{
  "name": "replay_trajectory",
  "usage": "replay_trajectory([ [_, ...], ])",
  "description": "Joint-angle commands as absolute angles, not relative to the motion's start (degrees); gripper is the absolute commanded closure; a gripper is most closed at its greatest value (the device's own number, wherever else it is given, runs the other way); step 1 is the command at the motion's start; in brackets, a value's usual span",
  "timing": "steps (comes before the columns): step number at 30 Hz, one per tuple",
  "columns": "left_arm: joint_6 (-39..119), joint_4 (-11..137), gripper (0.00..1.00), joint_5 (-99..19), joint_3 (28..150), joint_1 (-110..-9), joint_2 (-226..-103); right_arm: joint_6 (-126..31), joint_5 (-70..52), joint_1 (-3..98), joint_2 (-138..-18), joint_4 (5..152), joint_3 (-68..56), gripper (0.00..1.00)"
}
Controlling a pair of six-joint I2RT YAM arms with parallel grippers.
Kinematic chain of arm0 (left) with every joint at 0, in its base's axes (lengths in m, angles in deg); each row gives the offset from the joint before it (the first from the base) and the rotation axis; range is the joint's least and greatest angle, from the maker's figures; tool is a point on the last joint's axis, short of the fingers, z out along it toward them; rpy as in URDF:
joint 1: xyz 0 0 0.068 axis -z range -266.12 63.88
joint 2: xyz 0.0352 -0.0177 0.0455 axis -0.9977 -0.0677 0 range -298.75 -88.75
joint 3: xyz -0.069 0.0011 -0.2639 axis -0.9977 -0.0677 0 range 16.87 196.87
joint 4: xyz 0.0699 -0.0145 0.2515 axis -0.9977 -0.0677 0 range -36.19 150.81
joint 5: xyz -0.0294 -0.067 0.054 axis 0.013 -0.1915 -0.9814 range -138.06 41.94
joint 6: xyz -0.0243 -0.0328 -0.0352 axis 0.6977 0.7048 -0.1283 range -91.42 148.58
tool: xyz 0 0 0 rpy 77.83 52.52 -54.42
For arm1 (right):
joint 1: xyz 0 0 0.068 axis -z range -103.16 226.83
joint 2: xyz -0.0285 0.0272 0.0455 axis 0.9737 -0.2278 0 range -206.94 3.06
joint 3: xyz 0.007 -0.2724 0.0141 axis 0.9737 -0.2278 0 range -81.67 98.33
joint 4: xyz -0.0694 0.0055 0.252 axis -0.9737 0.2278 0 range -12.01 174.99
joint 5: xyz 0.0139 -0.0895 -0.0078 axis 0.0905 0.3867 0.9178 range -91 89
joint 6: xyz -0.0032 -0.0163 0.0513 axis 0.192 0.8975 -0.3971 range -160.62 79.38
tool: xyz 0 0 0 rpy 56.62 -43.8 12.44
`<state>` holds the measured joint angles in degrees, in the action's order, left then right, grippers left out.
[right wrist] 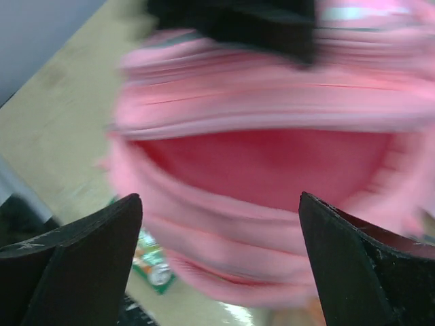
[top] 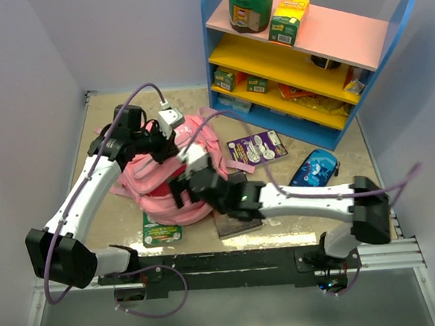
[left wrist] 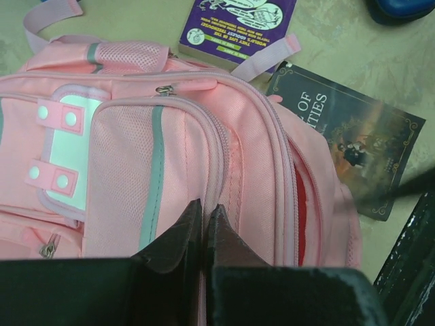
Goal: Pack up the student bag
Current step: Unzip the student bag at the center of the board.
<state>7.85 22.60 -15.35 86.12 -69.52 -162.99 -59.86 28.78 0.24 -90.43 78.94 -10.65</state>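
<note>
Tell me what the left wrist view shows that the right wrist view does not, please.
Only left wrist: the student bag's front with its white patch, a purple book, a dark book. Only right wrist: a straight, blurred look into the bag's open mouth, and a green packet on the table. Both: the pink bag, its red lining, the table.

Pink student bag (left wrist: 183,149) pinched in left gripper (left wrist: 204,209), dark book (left wrist: 360,146) beside

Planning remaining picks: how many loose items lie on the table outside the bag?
4: green packet in front of the bag, dark book under the right arm, purple book and blue case nearer the shelf. More may be hidden.
</note>
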Motion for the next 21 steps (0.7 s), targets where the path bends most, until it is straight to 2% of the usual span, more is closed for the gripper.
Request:
replay_trajectory([
  [1, 4.06, 27.77, 1.0, -15.36, 87.01, -71.7, -161.17, -75.84, 32.22, 12.39, -75.37, 88.77, -19.6, 0.01],
  [3, 3.79, 28.29, 1.0, -15.45, 86.31, -72.14, -160.82, -83.11, 34.92, 18.78, -68.79, 92.47, -23.74, 0.03],
  [4, 3.7, 28.82, 1.0, -15.71, 85.69, -72.23, -160.65, -86.9, 36.95, 20.83, -67.44, 99.97, -24.45, 0.03],
  [7, 3.7, 30.22, 1.0, -16.5, 84.46, -72.41, -160.03, -96.06, 39.95, 29.79, -65.06, 115.27, -24.37, 0.02],
  [10, 3.44, 30.75, 1.0, -16.68, 83.84, -72.41, -160.2, -101.17, 41.8, 36.3, -64.97, 124.1, -25.16, 0.01],
  [14, 3.26, 31.02, 1.0, -16.42, 83.49, -72.41, -160.29, -99.16, 38.82, 46.49, -65.23, 126.41, -27.88, 0.01],
  [21, 3.18, 31.46, 1.0, -15.19, 82.88, -72.5, -160.03, -92.21, 26.97, 68.73, -59.78, 117.73, -34.3, 0.01],
])
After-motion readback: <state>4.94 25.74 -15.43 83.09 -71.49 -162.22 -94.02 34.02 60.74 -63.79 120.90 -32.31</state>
